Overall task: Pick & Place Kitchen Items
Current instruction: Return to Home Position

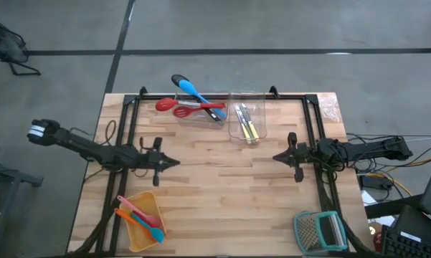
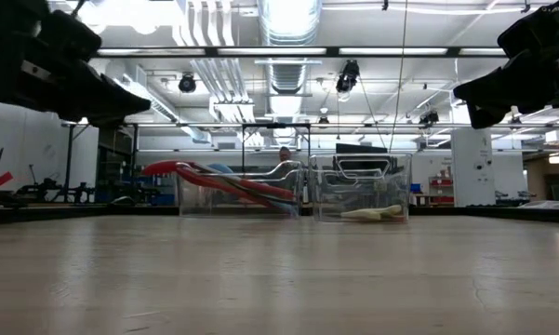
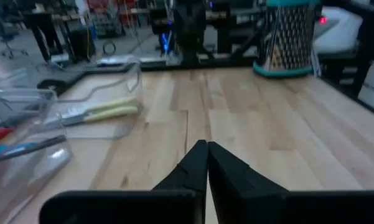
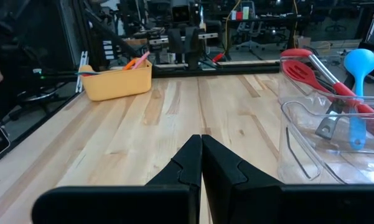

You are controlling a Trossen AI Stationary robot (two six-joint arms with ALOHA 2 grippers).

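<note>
Pale wooden bench on a grey floor, and you have both arms reaching in from the sides toward the middle.

Your left hand sits over the left half of the bench, pointing inward. Its fingers are pinched tight together with nothing between them. Your right hand mirrors it over the right half, well apart from the left, its fingers also pressed together and empty. From bench height, both hang clear above the wood.

Now the goods. Along the far edge stand two clear tubs, side by side. The left tub holds the red spoons. The blue spoon lies across it, with the black spoon poking out beyond the far rim. The right tub carries the cutlery, yellow handles lying lengthwise.

Look to the near left corner: the yellow bin has the spatulas in it, orange, pink and teal, handles sticking out over the rim. It is near your left arm, just on the near side of it.

Near right corner: the grater sits alone at the bench edge, on the near side of your right arm.
</note>
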